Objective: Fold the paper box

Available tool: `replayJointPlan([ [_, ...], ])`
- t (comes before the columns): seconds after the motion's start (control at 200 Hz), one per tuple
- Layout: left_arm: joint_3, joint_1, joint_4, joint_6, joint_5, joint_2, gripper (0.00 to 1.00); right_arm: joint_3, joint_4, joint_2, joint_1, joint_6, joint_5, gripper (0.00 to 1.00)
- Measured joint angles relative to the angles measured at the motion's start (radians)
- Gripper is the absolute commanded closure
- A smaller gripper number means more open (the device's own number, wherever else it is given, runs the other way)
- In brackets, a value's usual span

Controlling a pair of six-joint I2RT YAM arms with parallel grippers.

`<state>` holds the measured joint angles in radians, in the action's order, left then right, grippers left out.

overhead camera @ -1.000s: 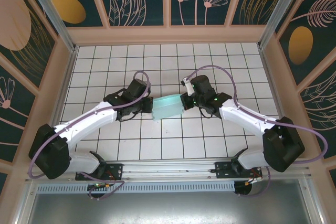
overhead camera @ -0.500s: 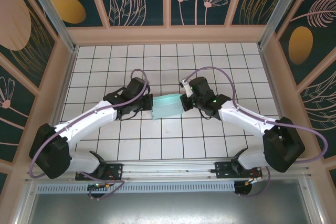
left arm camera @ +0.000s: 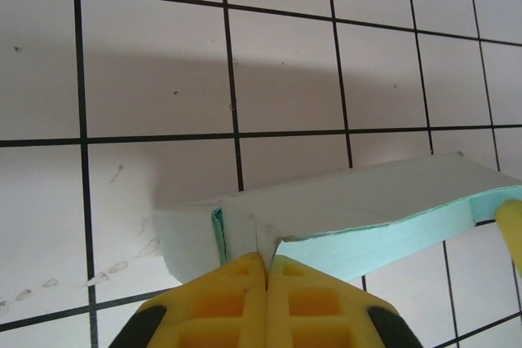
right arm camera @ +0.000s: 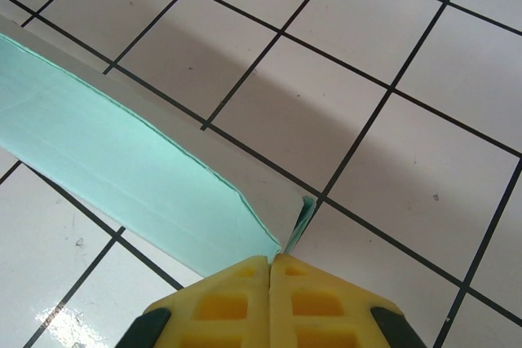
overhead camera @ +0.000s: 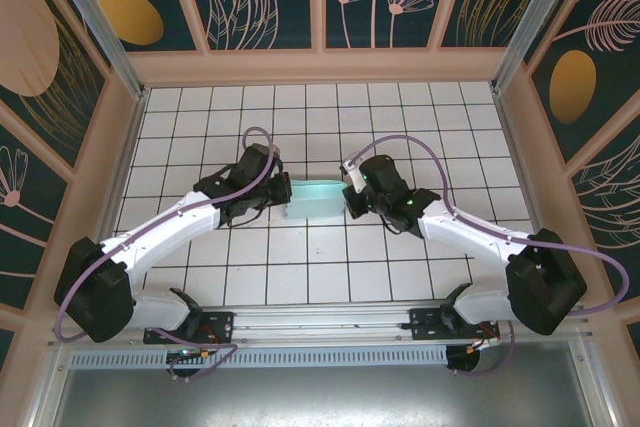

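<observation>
One pale aqua, flat rectangular paper box is being held up above the middle of the white tiled surface with black grid lines, stretched between two white-and-black arms, one on each side. Each arm is carrying one looping purple cable, so two cables in all. From above, both arms are reaching inward from their bases at the near edge, elbows bent outward and forearms angling toward each other, so that the left gripper is meeting the box's left end and the right gripper is meeting its right end. The overhead camera is showing the box only as a small mint strip, with the fingertips hidden under the wrists. The left wrist camera is showing the left gripper's two yellow fingers pressed together with a corner of the card pinched between them, the box running away to the right as a white upper face with an aqua lower layer, its edge slightly gaping. The right wrist camera is showing the right gripper, likewise narrowed right down, its yellow fingers clamping the pointed corner of the box, whose aqua face is slanting away to the upper left. In both wrist views the box is casting a soft shadow on the tiles beyond it.
</observation>
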<state>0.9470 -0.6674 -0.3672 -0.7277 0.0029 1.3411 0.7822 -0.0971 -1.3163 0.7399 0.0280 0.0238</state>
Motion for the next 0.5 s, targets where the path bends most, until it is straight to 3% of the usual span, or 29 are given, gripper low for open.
replayJointPlan([
  [0.5, -0.057, 0.002, 0.034, 0.059, 0.023, -0.001, 1.0, -0.031, 0.047, 0.011, 0.002, -0.001, 0.013, 1.0],
])
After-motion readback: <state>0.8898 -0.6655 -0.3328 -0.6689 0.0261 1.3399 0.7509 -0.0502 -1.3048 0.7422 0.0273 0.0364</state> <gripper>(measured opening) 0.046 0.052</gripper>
